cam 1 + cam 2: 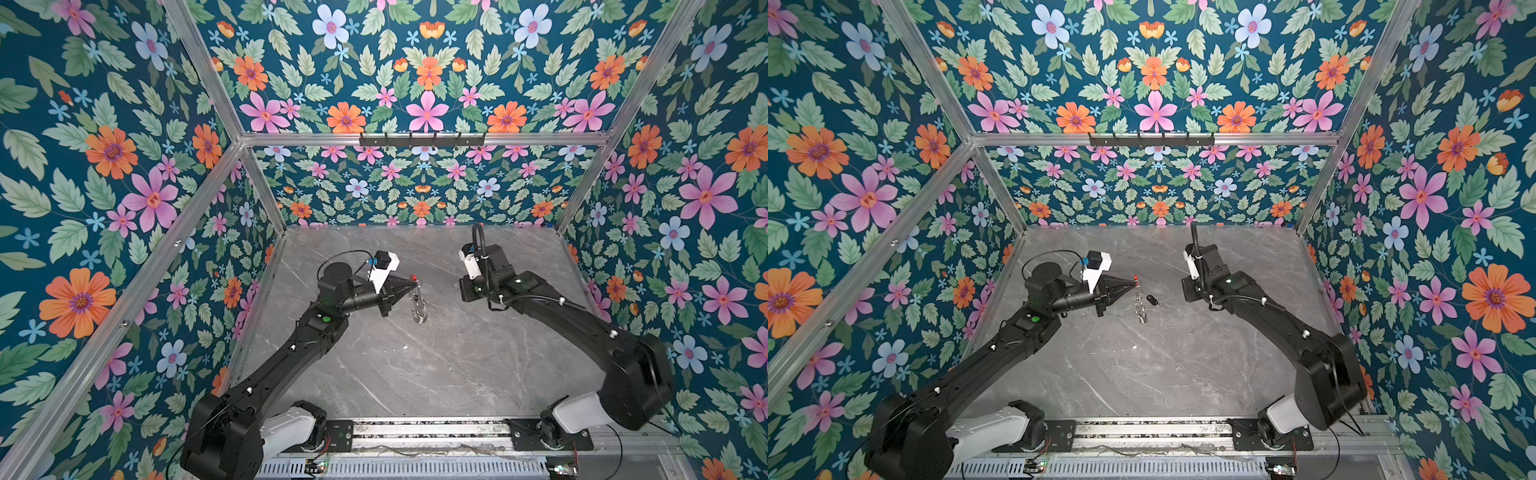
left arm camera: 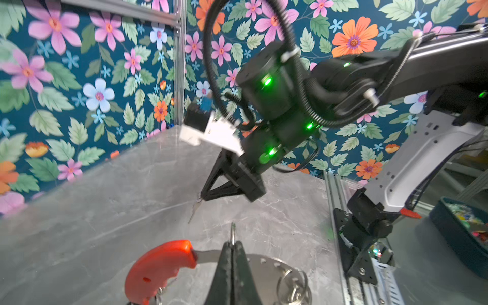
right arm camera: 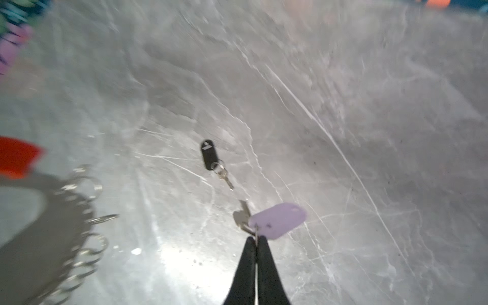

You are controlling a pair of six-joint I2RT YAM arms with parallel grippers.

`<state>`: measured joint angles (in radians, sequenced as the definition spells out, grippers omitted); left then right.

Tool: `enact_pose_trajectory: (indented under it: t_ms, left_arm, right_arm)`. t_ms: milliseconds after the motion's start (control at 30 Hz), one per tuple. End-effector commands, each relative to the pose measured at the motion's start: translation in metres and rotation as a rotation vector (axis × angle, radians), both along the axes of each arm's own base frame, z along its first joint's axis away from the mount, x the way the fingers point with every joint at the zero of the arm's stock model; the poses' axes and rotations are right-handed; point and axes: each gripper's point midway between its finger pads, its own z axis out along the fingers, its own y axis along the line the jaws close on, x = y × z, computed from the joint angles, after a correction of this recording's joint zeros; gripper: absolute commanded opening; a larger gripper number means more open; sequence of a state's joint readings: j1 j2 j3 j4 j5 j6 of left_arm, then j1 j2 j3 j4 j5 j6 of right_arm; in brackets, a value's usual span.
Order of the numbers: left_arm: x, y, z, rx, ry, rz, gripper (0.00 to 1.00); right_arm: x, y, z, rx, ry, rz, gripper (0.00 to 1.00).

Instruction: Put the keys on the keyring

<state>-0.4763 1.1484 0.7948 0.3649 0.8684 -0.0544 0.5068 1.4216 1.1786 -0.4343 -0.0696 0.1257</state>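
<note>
The keyring (image 2: 158, 266) is a thin curved metal band with small holes along its edge, a glossy orange-red plastic section at one end, and a cluster of small silver rings (image 3: 92, 248) strung along it. The black tag (image 3: 210, 154) is a smooth oblong with a pale mark, and a tiny metal ring and small key trail from one end. The lilac tag (image 3: 277, 220) is the same rounded oblong in matte pale plastic. All sit over a grey, marble-veined surface (image 1: 415, 374) enclosed by floral-printed walls (image 1: 124, 166), with an aluminium rail (image 1: 415, 428) along the near edge. A teal bin (image 2: 462, 237) of mixed coloured bits stands beyond the rail. In a top view the black tag (image 1: 1153, 300) lies flat just beside the hanging keyring. The right arm (image 2: 290, 92) fills much of the left wrist view, and the right wrist view is smeared by blur. The left jaws are pressed together on the keyring's metal band next to the red section, so it dangles mid-surface. The right jaws are pinched tight on the lilac tag's tiny ring, near the black tag.
</note>
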Motion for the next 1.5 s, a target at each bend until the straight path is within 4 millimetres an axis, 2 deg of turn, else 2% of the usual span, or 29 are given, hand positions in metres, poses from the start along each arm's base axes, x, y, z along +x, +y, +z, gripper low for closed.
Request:
enact_pose_trajectory:
  t_ms: [0, 167, 333, 533, 667, 933, 1133, 1467]
  left_arm:
    - [0.002, 0.0, 0.011, 0.037, -0.138, -0.005, 0.0]
    - [0.005, -0.004, 0.024, 0.049, -0.163, -0.027, 0.0]
    - [0.002, -0.006, 0.028, 0.043, -0.172, -0.053, 0.0]
    - [0.0, -0.01, 0.023, 0.027, -0.129, -0.086, 0.0]
    - [-0.001, -0.014, 0.021, 0.011, -0.111, -0.1, 0.0]
    - [-0.004, -0.02, 0.02, 0.002, -0.101, -0.118, 0.0]
    - [-0.005, -0.021, 0.02, -0.001, -0.097, -0.123, 0.0]
    - [-0.005, -0.022, 0.019, -0.003, -0.087, -0.124, 0.0]
  right_arm:
    - [-0.036, 0.023, 0.039, 0.111, 0.004, 0.21, 0.0]
    - [-0.068, 0.038, 0.092, 0.213, -0.038, 0.381, 0.0]
    - [-0.089, 0.05, 0.117, 0.261, -0.056, 0.486, 0.0]
    - [-0.097, 0.066, 0.127, 0.255, -0.072, 0.542, 0.0]
    - [-0.093, 0.073, 0.13, 0.25, -0.074, 0.553, 0.0]
    - [-0.078, 0.089, 0.124, 0.208, -0.066, 0.547, 0.0]
    - [-0.071, 0.093, 0.125, 0.202, -0.076, 0.531, 0.0]
    - [-0.069, 0.098, 0.129, 0.2, -0.081, 0.533, 0.0]
